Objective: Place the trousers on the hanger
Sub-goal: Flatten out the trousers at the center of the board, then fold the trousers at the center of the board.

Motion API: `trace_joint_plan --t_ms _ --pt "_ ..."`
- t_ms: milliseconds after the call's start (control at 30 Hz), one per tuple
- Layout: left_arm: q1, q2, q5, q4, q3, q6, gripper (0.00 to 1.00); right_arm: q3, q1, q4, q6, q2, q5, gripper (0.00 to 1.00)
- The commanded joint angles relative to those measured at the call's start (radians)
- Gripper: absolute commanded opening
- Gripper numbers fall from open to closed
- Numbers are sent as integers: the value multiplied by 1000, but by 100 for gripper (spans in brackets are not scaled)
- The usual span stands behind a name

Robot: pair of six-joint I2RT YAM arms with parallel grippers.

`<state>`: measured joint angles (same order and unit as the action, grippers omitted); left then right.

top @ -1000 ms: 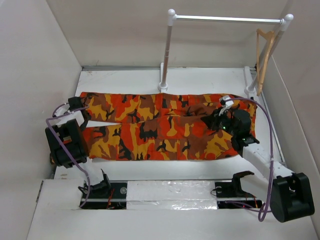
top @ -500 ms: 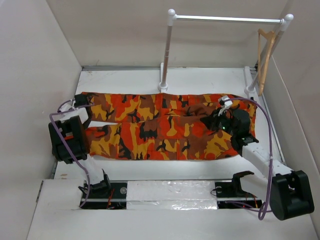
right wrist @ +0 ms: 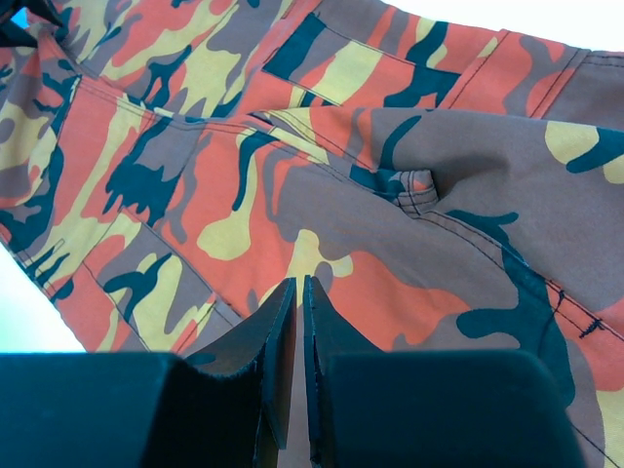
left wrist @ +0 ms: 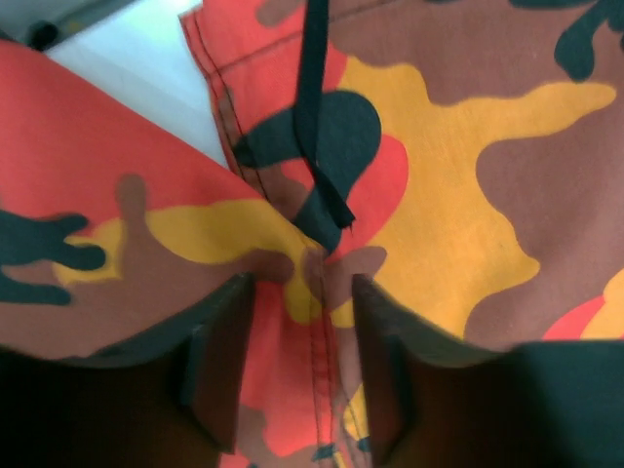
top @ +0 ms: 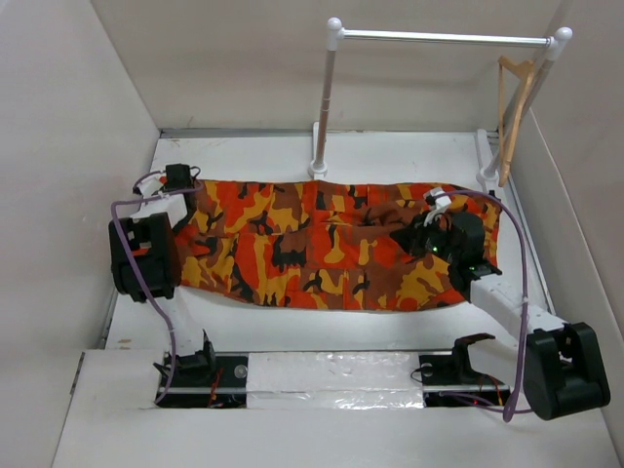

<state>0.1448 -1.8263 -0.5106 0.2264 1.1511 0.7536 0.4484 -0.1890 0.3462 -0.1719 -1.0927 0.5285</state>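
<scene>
The camouflage trousers (top: 322, 244) lie flat across the table, with the leg ends at the left. My left gripper (top: 183, 181) is at the middle of the leg ends. In the left wrist view it (left wrist: 295, 285) is partly open around a bunched seam of the trousers (left wrist: 468, 175). My right gripper (top: 417, 230) hovers above the waist end. In the right wrist view it (right wrist: 297, 285) is shut, with its tips above the trousers (right wrist: 244, 185). The tan wooden hanger (top: 514, 105) hangs at the right end of the white rail (top: 439, 37), far from both grippers.
The rail's two posts (top: 324, 107) stand at the back of the table. White walls close in the left and right sides. The arm bases and a taped strip (top: 322, 375) lie at the near edge. Purple cables (top: 522, 283) loop beside each arm.
My left gripper has moved back and to the right with the leg ends. The near leg has slid up against the far leg. The right gripper has stayed above the waist end.
</scene>
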Motion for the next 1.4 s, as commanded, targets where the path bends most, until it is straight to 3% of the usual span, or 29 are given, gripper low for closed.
trace_joint_plan --t_ms 0,233,333,367,533,633,800,933,1200,1267,1367 --pt "-2 45 -37 -13 22 -22 49 35 8 53 15 4 5 13" --pt "-2 312 -72 -13 -114 -36 49 38 -1 40 15 40 13 14" --pt "80 404 5 -21 -192 -27 25 38 -10 39 14 51 21 14" --pt "110 410 33 -7 -214 -26 0 38 -10 39 12 60 24 14" --pt "286 349 182 24 -243 -36 0 36 -10 27 15 88 15 14" --pt "389 303 216 56 -258 -39 6 36 -20 19 18 94 7 14" --pt "484 311 259 36 -303 -59 37 38 -20 24 18 83 18 14" --pt "484 283 265 28 -304 -57 37 38 -20 25 18 82 16 14" --pt "484 262 234 41 -324 -33 35 39 -20 20 20 88 13 14" --pt "484 246 256 30 -344 -13 26 39 -7 11 23 91 13 14" --pt "484 246 305 11 -353 -4 0 33 2 7 22 103 10 14"
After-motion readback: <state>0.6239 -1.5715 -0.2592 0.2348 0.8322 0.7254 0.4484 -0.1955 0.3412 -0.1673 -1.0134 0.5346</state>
